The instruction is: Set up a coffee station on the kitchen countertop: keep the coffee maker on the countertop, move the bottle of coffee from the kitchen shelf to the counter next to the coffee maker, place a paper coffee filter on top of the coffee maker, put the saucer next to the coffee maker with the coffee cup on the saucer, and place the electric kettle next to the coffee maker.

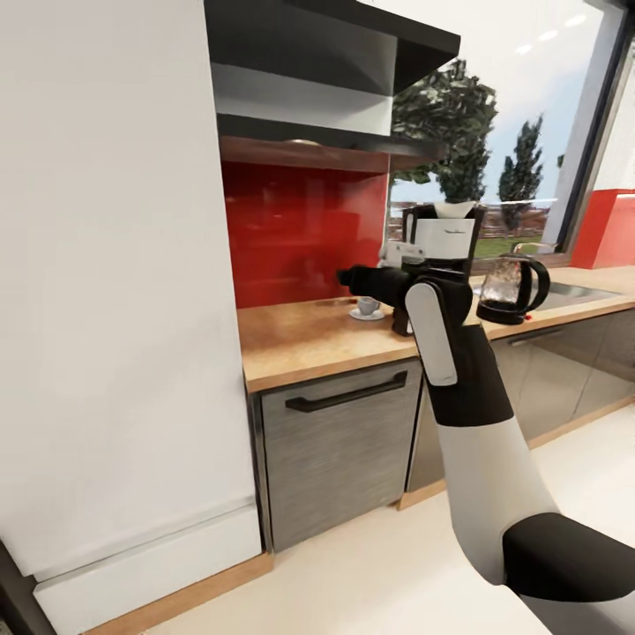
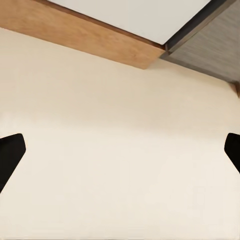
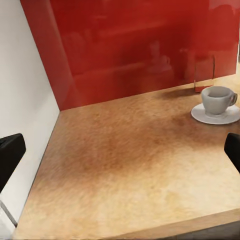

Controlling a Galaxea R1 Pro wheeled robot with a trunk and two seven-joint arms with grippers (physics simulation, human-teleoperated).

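Red backsplash behind table (image 1: 309,339), cup (image 1: 368,305) on saucer (image 1: 366,314) beside coffee maker (image 1: 441,242); right pincer (image 3: 120,150) released and empty, should clear them gently.

White-and-black right arm (image 1: 476,423), end effector seemingly black.

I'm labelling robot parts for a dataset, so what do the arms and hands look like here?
In the head view the right arm is glossy white with black joint sections and a white rounded panel on the forearm, ending in a black right hand. In each wrist view two black fingers show at the picture's edges, flat and blunt-tipped. No cables or markings show.
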